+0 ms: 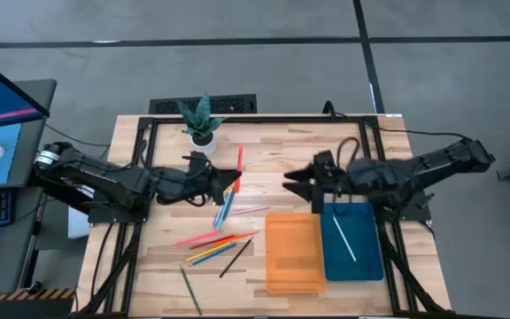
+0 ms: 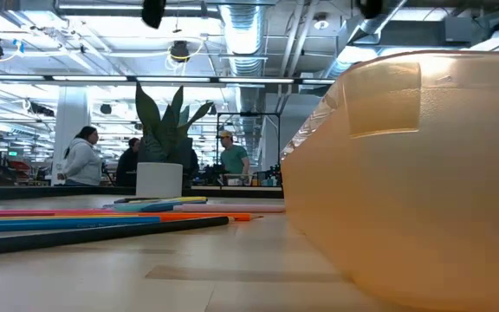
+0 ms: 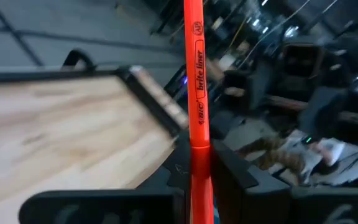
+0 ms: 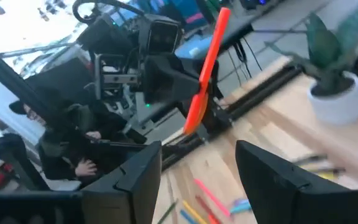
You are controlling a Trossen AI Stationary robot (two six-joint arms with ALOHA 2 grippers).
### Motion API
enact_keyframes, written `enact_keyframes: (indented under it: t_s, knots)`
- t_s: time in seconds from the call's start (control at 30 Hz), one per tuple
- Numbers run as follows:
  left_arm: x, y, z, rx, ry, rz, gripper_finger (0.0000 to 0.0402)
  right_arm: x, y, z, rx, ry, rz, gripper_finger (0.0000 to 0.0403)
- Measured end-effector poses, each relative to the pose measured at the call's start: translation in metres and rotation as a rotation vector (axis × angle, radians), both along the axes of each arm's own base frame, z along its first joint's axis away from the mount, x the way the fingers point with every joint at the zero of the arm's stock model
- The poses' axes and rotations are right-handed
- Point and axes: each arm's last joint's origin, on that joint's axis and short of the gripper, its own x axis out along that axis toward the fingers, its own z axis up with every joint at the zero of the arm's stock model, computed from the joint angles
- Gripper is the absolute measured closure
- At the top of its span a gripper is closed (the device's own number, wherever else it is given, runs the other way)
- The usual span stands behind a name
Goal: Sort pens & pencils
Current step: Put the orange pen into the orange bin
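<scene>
From above: left gripper (image 1: pixel 234 182) raised over the middle of the wooden tabletop (image 1: pixel 273 151), fingers clamped on an orange-red highlighter (image 1: pixel 239 165) just beside the potted plant (image 1: pixel 202 121). Right gripper (image 1: pixel 292 184) facing it from the other side, fingers spread apart and holding nothing, near the back edge of the orange tray (image 1: pixel 294 252). Blue tray (image 1: pixel 352 243) touching the orange one on its right, with one white stick (image 1: pixel 343 238) lying inside. Loose pens and pencils (image 1: pixel 215 244) scattered on the tabletop left of the orange tray: pink, red, orange, yellow, blue, black, plus a green one (image 1: pixel 189 290) nearer the front edge.

At table height: orange tray wall filling the right side, coloured sticks lying flat at left, plant pot behind them. People (image 2: pixel 82 158) standing in the room beyond.

From the left wrist: highlighter standing upright, pinched between the two dark fingers (image 3: pixel 229 171), printed lettering along its barrel.

From the right wrist: own fingers (image 4: pixel 272 174) wide apart, left gripper ahead holding the tilted highlighter, plant off to one side, a few sticks on the wood below.
</scene>
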Motion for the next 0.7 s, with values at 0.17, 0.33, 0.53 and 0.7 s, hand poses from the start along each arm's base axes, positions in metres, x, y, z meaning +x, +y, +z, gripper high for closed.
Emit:
enact_keyframes:
  t_s: [0.17,0.33,0.53,0.7]
  knots:
    - [0.014,-0.007,-0.001,0.021,-0.072,-0.057,0.0376,0.025,-0.014,0.016,-0.088,-0.009,0.042,0.0177]
    - [0.026,-0.011,-0.01,0.018,-0.079,-0.083,0.0375,0.05,-0.019,0.026,-0.147,0.014,0.092,0.0177]
    - [0.025,-0.017,-0.006,0.05,-0.108,-0.104,0.0375,0.068,-0.023,0.021,-0.143,0.034,0.134,0.0177]
    - [0.024,-0.018,-0.004,0.061,-0.127,-0.118,0.0374,0.074,-0.029,0.02,-0.149,0.012,0.128,0.0177]
